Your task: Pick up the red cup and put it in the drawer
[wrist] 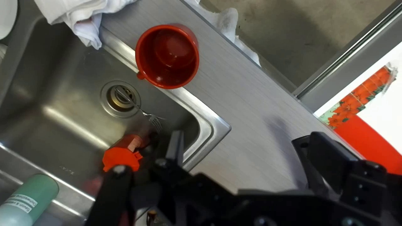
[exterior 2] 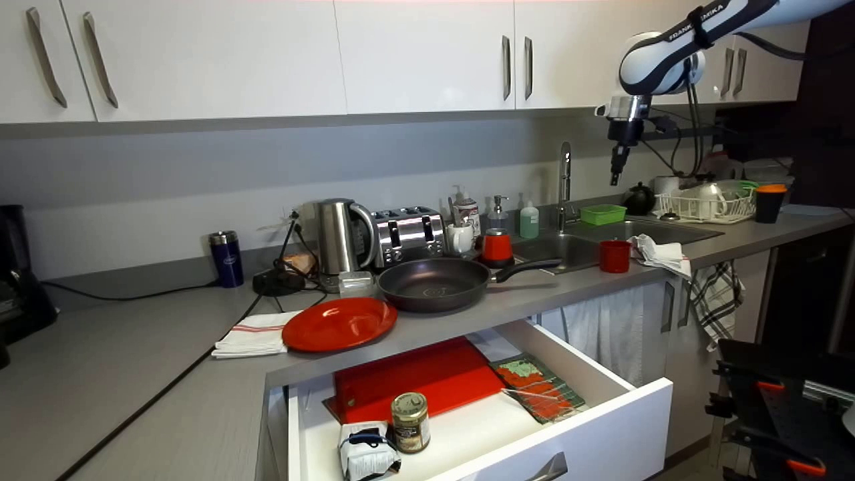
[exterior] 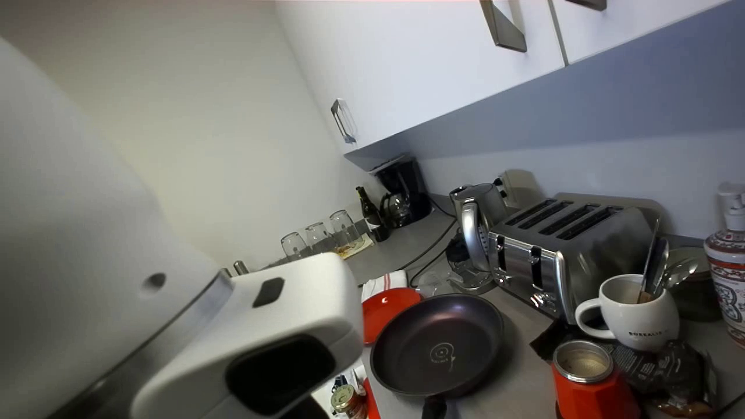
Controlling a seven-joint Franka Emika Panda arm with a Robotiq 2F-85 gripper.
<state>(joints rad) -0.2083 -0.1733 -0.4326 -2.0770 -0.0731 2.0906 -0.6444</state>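
White Panda arm casing [exterior: 99, 227] is looming over the left of an exterior view. Black and pointing downward, the gripper [wrist: 243, 147] is hanging above the countertop [wrist: 232, 91], its jaws standing wide apart and released in the wrist view. Well apart from it, the red cup [wrist: 168, 56] is standing upright on the countertop at the front rim of the steel sink [wrist: 75, 100], a white cloth [wrist: 78, 15] lying near. Inside the sink, a fork [wrist: 139, 108] is stretching out from the drain [wrist: 117, 103]. In an exterior view, the drawer [exterior 2: 601, 434] is standing pulled out, holding a flat red board [exterior 2: 427, 377], a gold-lidded jar [exterior 2: 410, 422], a black-and-white packet [exterior 2: 366, 455] and a flower-printed item [exterior 2: 534, 387]. Above it, a frying pan [exterior 2: 433, 286] and a red plate [exterior 2: 339, 324] are sitting just beside each other.
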